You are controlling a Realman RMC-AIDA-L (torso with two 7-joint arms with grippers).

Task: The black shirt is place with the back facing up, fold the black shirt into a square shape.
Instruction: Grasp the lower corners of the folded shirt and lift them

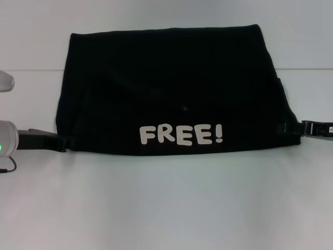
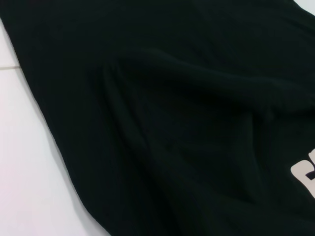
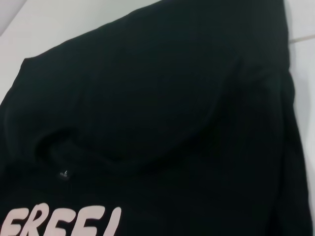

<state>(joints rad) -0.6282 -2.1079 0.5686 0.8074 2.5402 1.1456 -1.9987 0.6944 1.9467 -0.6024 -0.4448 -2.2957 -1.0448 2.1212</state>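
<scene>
one black shirt [image 1: 171,88], folded, white "FREE!" print | worktop [image 1: 166,203] | left end effector [image 1: 61,142], right end effector [image 1: 291,128] at its near corners, grip: can't tell

Folded black shirt [image 1: 171,88] lies flat, "FREE!" showing.

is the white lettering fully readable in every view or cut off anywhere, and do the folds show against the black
Head view: the lettering on the black shirt reads whole as FREE!, but folds barely show. Left wrist view: only a sliver of one letter at the frame edge; soft light brings out the creases. Right wrist view: the lettering is cropped at the frame's lower edge; faint curved folds show.
</scene>
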